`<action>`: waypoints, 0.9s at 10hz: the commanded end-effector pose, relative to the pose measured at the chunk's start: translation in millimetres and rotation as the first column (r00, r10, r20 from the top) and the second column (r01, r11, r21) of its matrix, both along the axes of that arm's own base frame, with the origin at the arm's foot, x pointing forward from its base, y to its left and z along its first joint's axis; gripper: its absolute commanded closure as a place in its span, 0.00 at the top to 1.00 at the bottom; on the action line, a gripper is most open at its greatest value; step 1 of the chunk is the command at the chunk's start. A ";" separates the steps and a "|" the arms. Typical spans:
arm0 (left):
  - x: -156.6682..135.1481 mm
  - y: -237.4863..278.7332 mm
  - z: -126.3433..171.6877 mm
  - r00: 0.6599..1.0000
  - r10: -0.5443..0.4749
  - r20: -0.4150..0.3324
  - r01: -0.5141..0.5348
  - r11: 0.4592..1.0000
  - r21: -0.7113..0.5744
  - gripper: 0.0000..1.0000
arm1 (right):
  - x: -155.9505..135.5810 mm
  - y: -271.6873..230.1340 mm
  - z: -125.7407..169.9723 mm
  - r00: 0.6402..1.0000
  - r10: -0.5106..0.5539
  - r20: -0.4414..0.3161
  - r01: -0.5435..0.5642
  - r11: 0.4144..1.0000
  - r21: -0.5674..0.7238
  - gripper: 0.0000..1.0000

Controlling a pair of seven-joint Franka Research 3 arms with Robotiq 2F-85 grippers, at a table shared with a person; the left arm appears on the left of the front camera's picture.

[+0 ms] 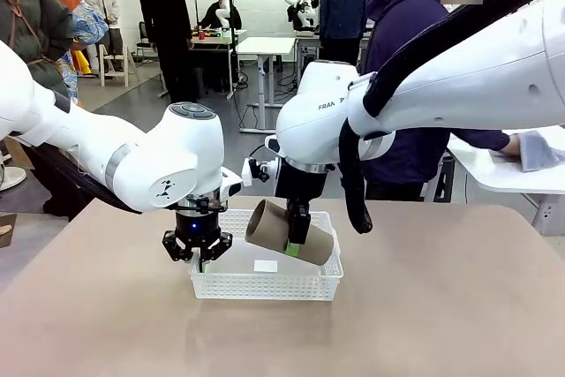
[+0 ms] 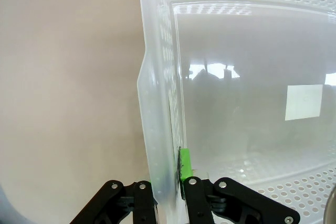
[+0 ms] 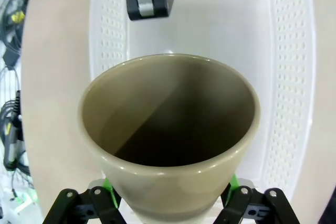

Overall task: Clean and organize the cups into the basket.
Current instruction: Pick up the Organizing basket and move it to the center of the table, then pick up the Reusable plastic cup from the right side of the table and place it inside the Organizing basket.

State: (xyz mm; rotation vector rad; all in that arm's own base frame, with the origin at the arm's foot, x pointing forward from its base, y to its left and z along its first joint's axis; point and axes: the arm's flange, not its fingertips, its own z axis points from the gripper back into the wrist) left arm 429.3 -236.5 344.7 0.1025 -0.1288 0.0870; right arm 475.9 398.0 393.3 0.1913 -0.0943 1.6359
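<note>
- Front view: I see the left gripper (image 1: 201,252) closed down on the left wall of the white basket (image 1: 265,287), which sits on the table (image 1: 424,306). The right gripper (image 1: 296,237) clasps a tan-brown cup (image 1: 269,227), tipped nearly sideways just over the basket.
- Left wrist view: the left gripper (image 2: 169,187) pinches the basket (image 2: 157,103) wall tight between its fingers.
- Right wrist view: the right gripper (image 3: 168,203) squeezes the cup (image 3: 168,129) from both sides, above the basket (image 3: 294,51) floor.

You had a beige table (image 1: 441,306) with a plain matte top. One thing sat directly on it: the white basket (image 1: 265,287), flat and level near the middle, a little toward the far edge, its long side facing the robot. Bare tabletop ran beside its perforated walls.
</note>
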 end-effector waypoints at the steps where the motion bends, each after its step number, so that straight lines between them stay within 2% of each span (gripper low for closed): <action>1: -2.9 -0.1 -1.2 1.000 0.004 0.008 -0.004 1.000 0.017 0.00 | 8.6 1.5 -6.2 0.999 -0.018 -0.029 0.017 0.999 -0.034 0.85; 5: -2.9 -0.1 -1.2 1.000 0.004 0.008 -0.004 1.000 0.017 0.00 | 6.7 -7.2 -39.4 0.991 0.002 -0.133 -0.012 0.997 -0.076 0.85; 6: -2.9 -0.1 -1.2 1.000 0.004 0.008 -0.004 1.000 0.017 0.00 | 7.1 -9.3 -41.1 0.990 0.003 -0.138 -0.012 0.997 -0.071 1.00; 9: -2.9 -0.1 -1.2 1.000 0.004 0.008 -0.004 1.000 0.017 0.00 | 2.2 -9.2 -34.4 0.993 0.023 -0.118 -0.030 0.998 -0.060 1.00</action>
